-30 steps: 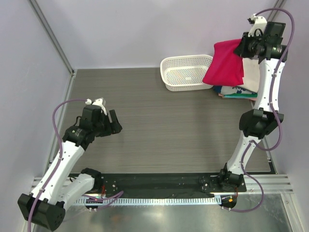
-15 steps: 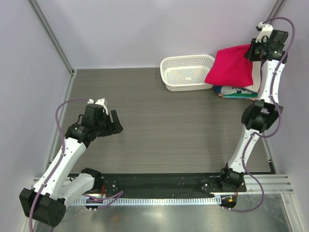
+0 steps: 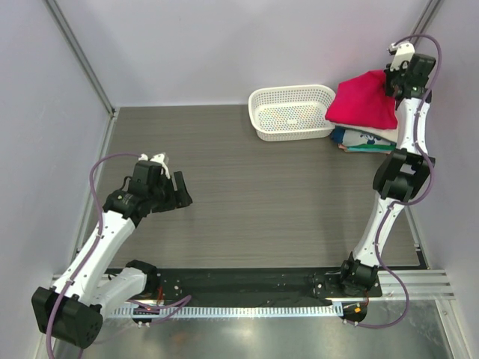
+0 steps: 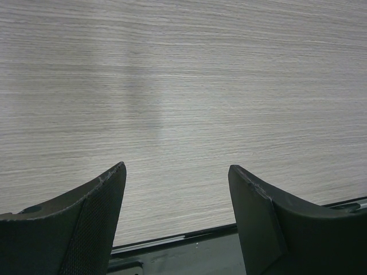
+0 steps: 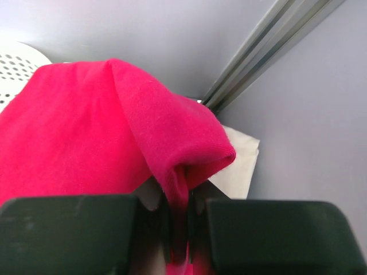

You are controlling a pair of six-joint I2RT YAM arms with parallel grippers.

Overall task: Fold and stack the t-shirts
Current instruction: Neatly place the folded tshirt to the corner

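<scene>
The folded crimson-red t-shirt [image 3: 363, 101] hangs from my right gripper [image 3: 391, 84] at the far right, over the stack of folded shirts. The stack shows a cream-white shirt [image 3: 385, 134] and a teal/white-printed one [image 3: 365, 144]. In the right wrist view the gripper [image 5: 178, 220] is shut on a pinched edge of the red shirt [image 5: 86, 137], with the cream-white shirt [image 5: 241, 157] below it. My left gripper [image 3: 178, 191] is open and empty, low over the bare table at the left; its fingers [image 4: 92, 217] stand wide apart.
A white perforated basket [image 3: 290, 111] stands at the far edge, just left of the shirt stack. The back wall and a metal corner post [image 5: 269, 51] are close behind my right gripper. The wood-grain table [image 3: 262, 187] lies between the arms.
My right gripper has moved right and toward the back corner, carrying the red shirt further over the stack and lower. My left arm has shifted only slightly.
</scene>
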